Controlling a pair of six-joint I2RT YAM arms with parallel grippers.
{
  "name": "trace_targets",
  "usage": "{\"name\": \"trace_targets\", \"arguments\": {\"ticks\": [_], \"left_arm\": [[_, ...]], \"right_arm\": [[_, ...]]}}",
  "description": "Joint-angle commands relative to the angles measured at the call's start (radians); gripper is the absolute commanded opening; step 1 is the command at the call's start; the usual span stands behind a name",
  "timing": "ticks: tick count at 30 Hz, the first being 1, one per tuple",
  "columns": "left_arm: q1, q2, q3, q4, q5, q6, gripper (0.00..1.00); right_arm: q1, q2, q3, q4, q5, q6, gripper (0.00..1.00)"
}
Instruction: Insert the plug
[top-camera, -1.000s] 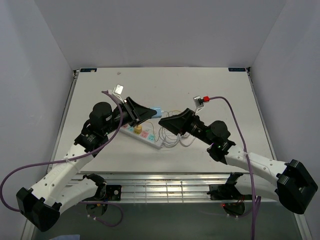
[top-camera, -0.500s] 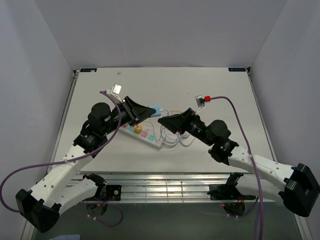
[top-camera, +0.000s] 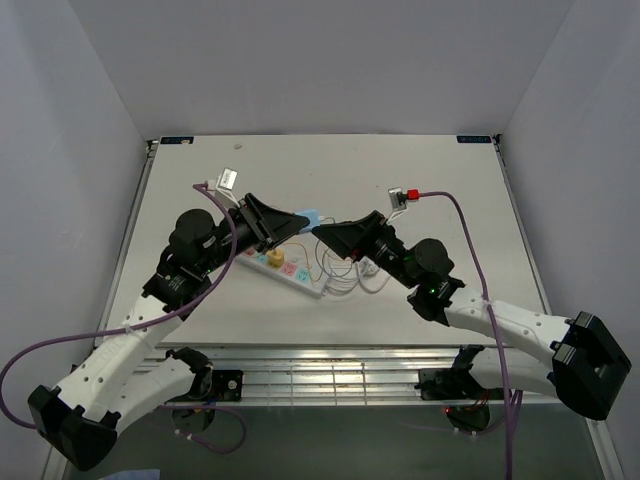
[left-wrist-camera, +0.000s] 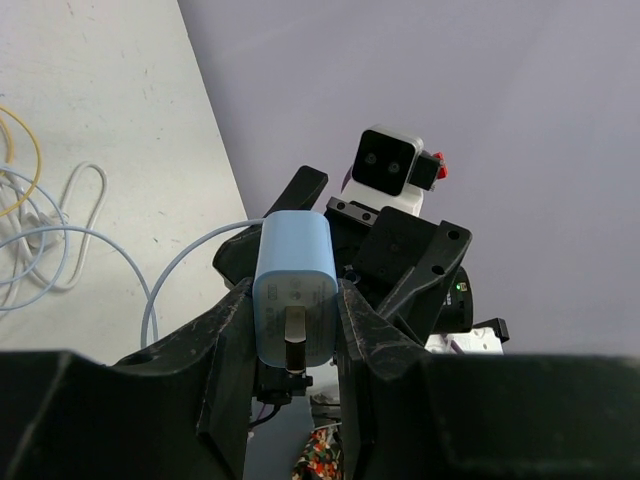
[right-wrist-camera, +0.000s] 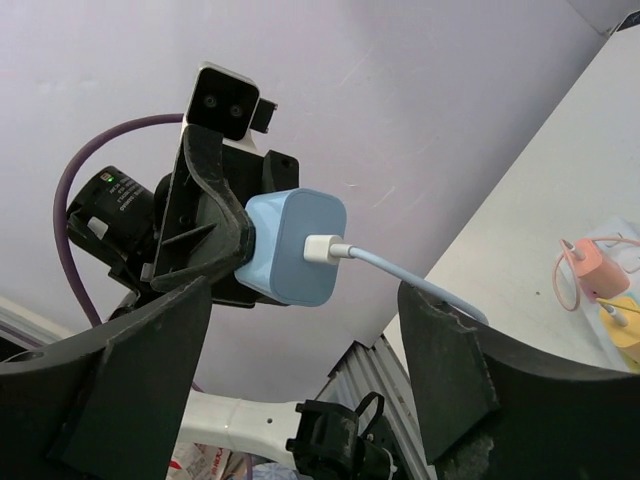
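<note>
The plug is a pale blue charger block, and my left gripper is shut on its sides, holding it above the table. A metal prong faces the left wrist camera. In the top view the plug hangs over the white power strip. My right gripper faces it from the right, almost tip to tip with my left gripper. In the right wrist view the plug sits just beyond my open right gripper, with its light cable running past the right finger.
The power strip holds a yellow plug and a pink plug. Thin white and yellow cables lie looped on the table to its right. The pink plug also shows at the far right of the right wrist view.
My right gripper has moved left and up toward the plug, and its jaws have narrowed a little. My left gripper has shifted slightly, still holding the plug.
</note>
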Motion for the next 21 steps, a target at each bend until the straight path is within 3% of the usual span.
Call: {"name": "trace_targets", "arguments": {"ticks": [1, 7, 12, 21], "left_arm": [[-0.002, -0.026, -0.006, 0.029, 0.024, -0.009, 0.0], [-0.004, -0.027, -0.009, 0.031, 0.024, -0.01, 0.0], [-0.005, -0.017, -0.017, 0.038, 0.041, -0.012, 0.0], [-0.011, -0.012, -0.027, 0.069, 0.044, -0.013, 0.0]], "right_arm": [[0.004, 0.024, 0.042, 0.11, 0.019, 0.015, 0.79], [0.008, 0.048, 0.052, 0.149, 0.013, 0.026, 0.71], [0.01, 0.067, 0.059, 0.183, 0.017, 0.033, 0.57], [0.01, 0.099, 0.073, 0.252, 0.016, 0.041, 0.52]]}}
